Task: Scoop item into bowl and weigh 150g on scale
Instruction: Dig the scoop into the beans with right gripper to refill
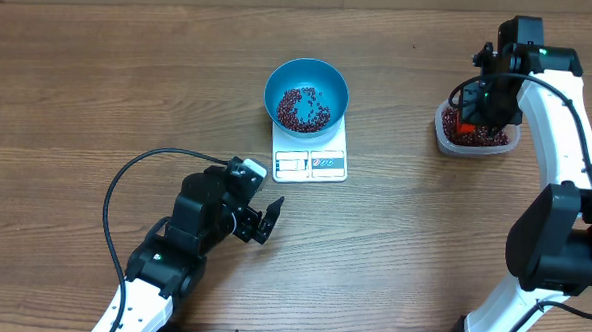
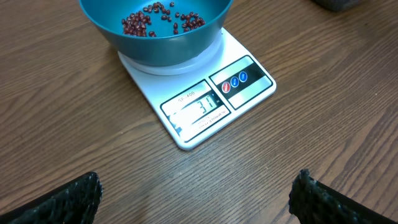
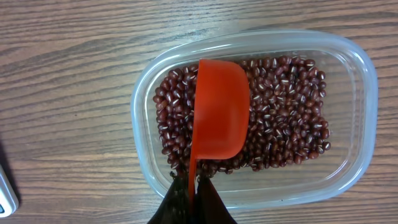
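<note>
Scale [image 2: 155, 78], near edge, left: display [image 2: 200, 106] shows digits "31", partly washed by glare. Small model print [image 2: 186, 97] just above it looks like "SF-400", faint. Near edge, right: button panel [image 2: 241, 78] with three round icons, one red, two blue, symbols too small to read. Overhead view: both panels illegible.

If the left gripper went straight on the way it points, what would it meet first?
Most likely the scale, at its display edge, the bowl behind it. The left gripper may tilt down and touch the table first; depth is unclear.
</note>
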You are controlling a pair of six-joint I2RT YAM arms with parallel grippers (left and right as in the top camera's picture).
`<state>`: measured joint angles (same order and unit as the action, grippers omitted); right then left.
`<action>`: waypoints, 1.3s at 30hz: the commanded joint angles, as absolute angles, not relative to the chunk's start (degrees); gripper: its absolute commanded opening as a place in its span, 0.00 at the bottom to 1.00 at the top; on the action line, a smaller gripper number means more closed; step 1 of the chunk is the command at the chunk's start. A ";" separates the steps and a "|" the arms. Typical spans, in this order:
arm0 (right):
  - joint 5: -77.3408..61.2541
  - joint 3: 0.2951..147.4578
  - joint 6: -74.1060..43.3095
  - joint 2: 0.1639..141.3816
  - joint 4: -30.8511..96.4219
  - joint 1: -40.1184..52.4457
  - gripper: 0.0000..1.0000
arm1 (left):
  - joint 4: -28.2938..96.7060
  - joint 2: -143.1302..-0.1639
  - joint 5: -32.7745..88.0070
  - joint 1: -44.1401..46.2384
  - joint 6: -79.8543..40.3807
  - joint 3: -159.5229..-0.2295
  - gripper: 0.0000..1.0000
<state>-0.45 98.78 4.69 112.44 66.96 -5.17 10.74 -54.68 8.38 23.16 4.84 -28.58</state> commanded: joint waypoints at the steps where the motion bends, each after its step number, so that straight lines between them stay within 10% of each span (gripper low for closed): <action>1: 0.36 98.59 4.05 112.66 65.36 -5.28 0.04 | 10.68 -54.74 8.99 23.38 4.71 -28.18 1.00; 39: 9.08 101.36 3.22 110.80 71.02 -6.72 0.04 | 10.68 -54.74 8.99 23.38 4.71 -28.18 0.99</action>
